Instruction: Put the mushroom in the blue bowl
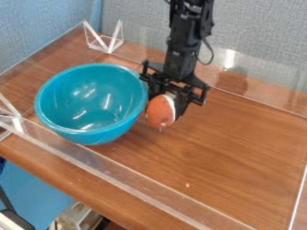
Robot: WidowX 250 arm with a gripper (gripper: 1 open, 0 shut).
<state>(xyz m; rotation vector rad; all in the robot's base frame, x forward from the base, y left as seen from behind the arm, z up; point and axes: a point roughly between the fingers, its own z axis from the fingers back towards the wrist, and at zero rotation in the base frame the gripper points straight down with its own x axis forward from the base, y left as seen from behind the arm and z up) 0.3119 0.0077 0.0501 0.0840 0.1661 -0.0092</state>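
Observation:
The mushroom [160, 110], orange-brown cap with a pale stem end, hangs in my gripper [164, 101], which is shut on it just above the wooden tabletop. It sits right beside the right rim of the blue bowl [84, 103], nearly touching the bowl's outer wall. The bowl is a large glossy turquoise one standing upright on the left half of the table, with nothing visible inside. My black arm rises straight up from the gripper to the top of the view.
A clear acrylic wall [144, 175] runs around the wooden table [240, 144], low along the front and higher at the back. A small clear triangular stand [104, 38] sits in the far left corner. Bare wood lies right of the gripper.

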